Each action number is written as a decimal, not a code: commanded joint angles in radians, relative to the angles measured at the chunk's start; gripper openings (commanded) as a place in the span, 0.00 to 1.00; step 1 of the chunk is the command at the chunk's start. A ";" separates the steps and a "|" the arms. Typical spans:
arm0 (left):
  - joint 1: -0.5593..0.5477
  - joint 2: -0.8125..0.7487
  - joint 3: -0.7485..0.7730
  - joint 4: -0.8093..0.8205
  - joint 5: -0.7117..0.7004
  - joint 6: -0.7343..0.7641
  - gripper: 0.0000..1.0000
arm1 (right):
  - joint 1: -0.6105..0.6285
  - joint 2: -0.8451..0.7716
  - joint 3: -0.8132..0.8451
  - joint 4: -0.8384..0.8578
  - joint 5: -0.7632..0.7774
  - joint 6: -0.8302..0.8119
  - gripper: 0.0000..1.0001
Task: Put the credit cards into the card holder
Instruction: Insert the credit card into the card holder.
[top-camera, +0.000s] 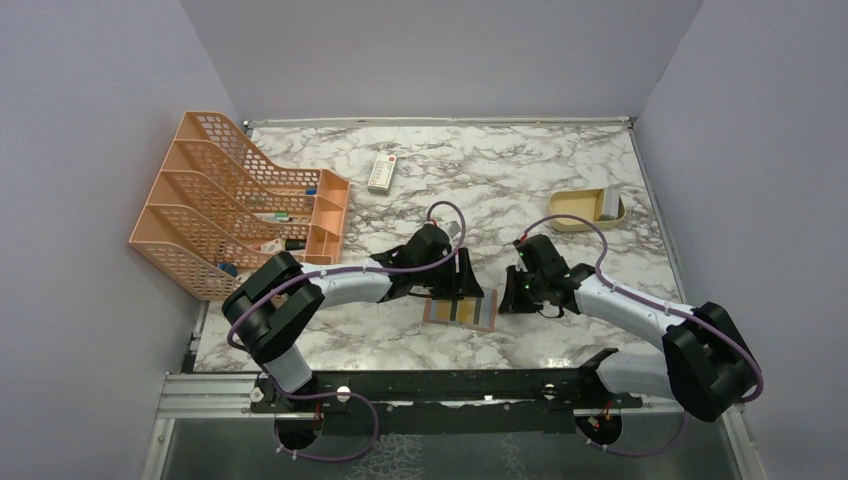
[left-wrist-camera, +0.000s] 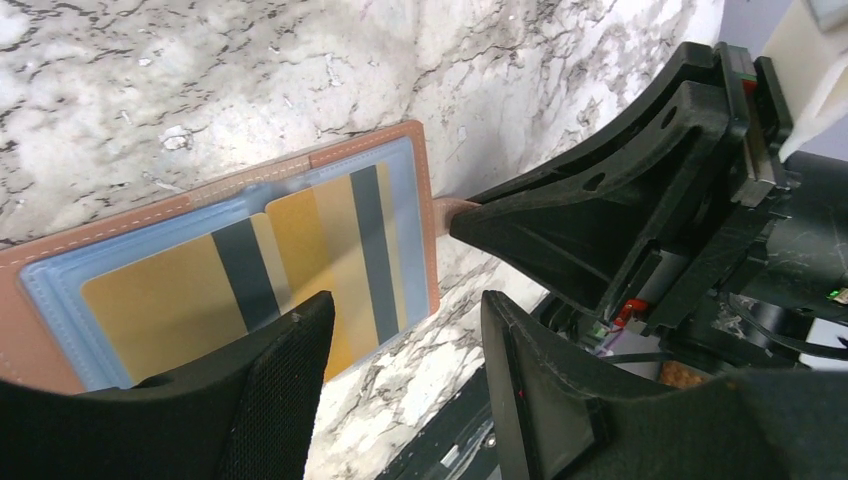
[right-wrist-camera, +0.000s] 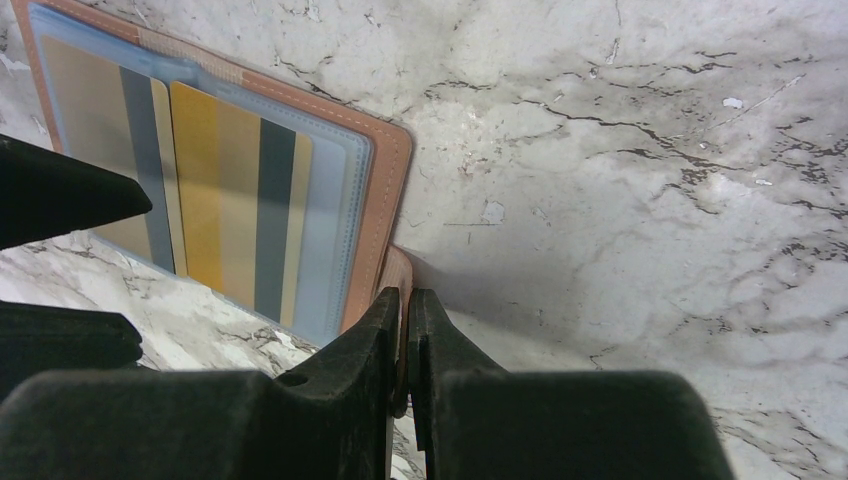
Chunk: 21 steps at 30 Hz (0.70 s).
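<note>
Right gripper (right-wrist-camera: 403, 300) pinched tight on the clasp tab (right-wrist-camera: 400, 265) | left gripper (left-wrist-camera: 405, 305) half-open, empty, over the card holder (right-wrist-camera: 390, 190) | holder lies open on the table (top-camera: 560, 180), 2 credit cards (left-wrist-camera: 320, 230) sleeved | you keep that tab pinned flat

On the marble table (top-camera: 520, 175), an orange mesh rack (top-camera: 240, 205) fills the left; a white remote (top-camera: 382, 172) lies upper centre, a tan tray (top-camera: 580, 213) right.
</note>
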 joint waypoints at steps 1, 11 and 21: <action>-0.005 -0.009 0.021 -0.049 -0.043 0.035 0.58 | 0.005 0.001 -0.004 0.030 -0.019 -0.004 0.10; -0.003 0.032 0.010 -0.037 -0.054 0.046 0.59 | 0.005 0.004 -0.007 0.032 -0.020 -0.004 0.09; -0.005 0.049 -0.009 0.016 -0.035 0.010 0.59 | 0.005 0.003 -0.008 0.044 -0.029 -0.002 0.09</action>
